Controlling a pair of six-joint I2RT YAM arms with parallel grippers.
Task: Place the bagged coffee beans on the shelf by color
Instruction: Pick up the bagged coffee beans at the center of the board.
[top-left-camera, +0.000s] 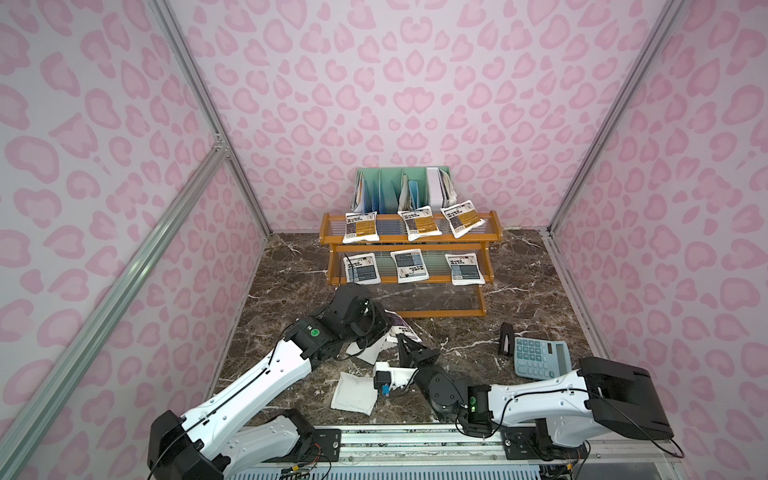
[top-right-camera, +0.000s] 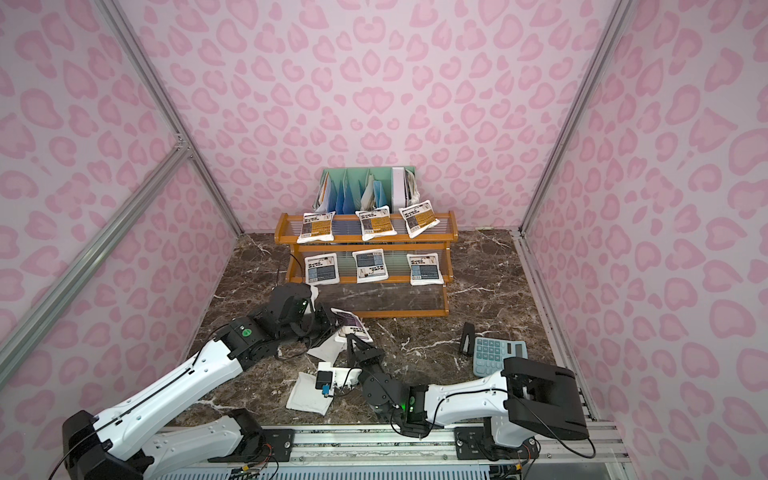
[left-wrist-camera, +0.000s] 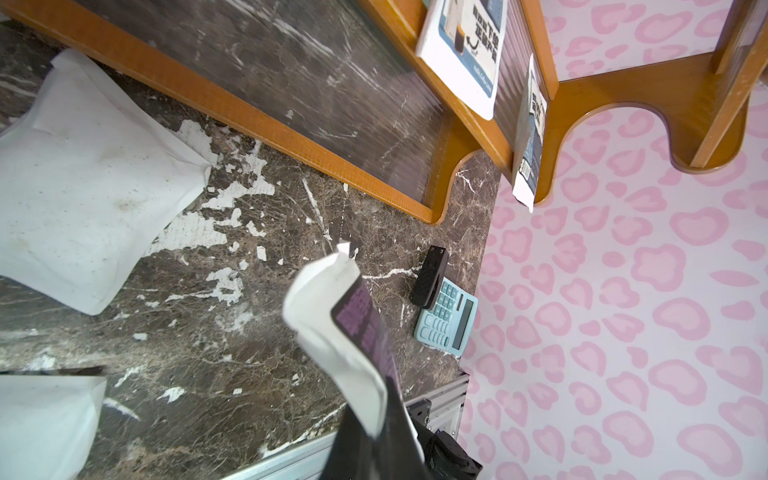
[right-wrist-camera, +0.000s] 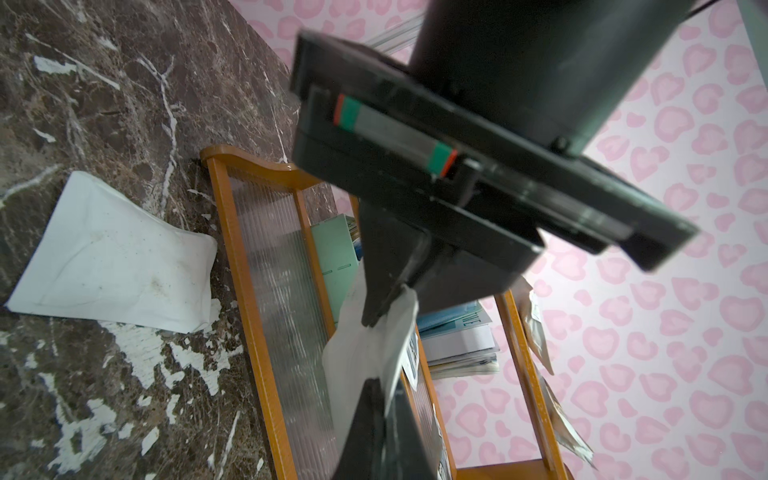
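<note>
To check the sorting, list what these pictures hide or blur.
- Two plain white pillow pouches, one and another: blank sides up in every view, label colour hidden.
- Orange-brown wooden shelf, lowest tier's left end: behind the left arm in top views.
- Purple-labelled white pouch: print blurred, left wrist view.

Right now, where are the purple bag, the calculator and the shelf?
purple bag (top-right-camera: 352, 322): in a top view, label
calculator (top-left-camera: 534, 353): in a top view, keys
shelf (top-left-camera: 449, 312): in a top view, bottom rail

Light: bright, even
Shadows: faint, soft
Edges: bowed in both top views
Blur: left gripper (right-wrist-camera: 386, 307) soft, close to lens
</note>
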